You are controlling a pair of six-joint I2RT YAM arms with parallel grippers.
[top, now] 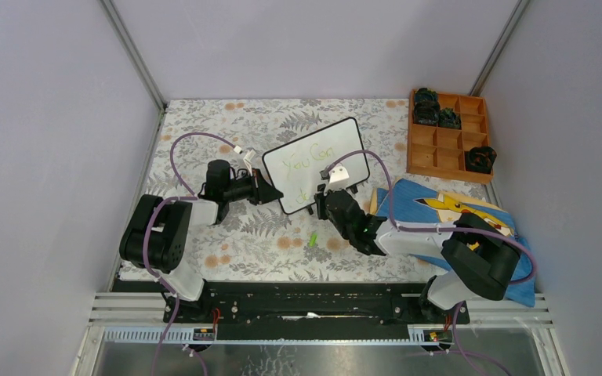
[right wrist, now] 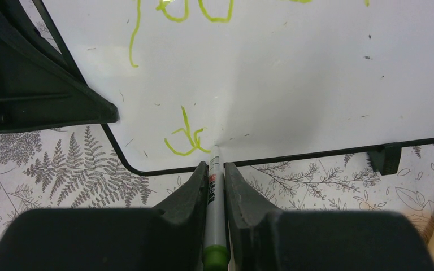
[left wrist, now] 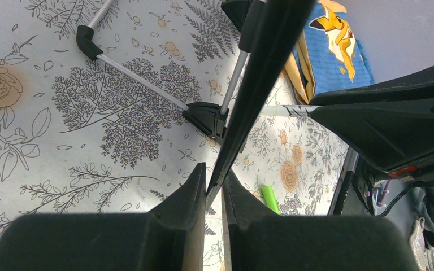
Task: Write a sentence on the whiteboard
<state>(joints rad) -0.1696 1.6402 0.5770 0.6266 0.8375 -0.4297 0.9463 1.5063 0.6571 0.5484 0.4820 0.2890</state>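
Left gripper [left wrist: 213,176], centre-left of overhead view: fingers pinched shut on whiteboard [top: 313,149] left edge. Board stands tilted at frame centre. Sentence [top: 307,163]: green "You Can" on top line, few strokes started beneath. Right gripper [right wrist: 215,167] clamped on marker [right wrist: 216,195], tip touching board near lower edge. Green cap [top: 312,240] lies loose below board.
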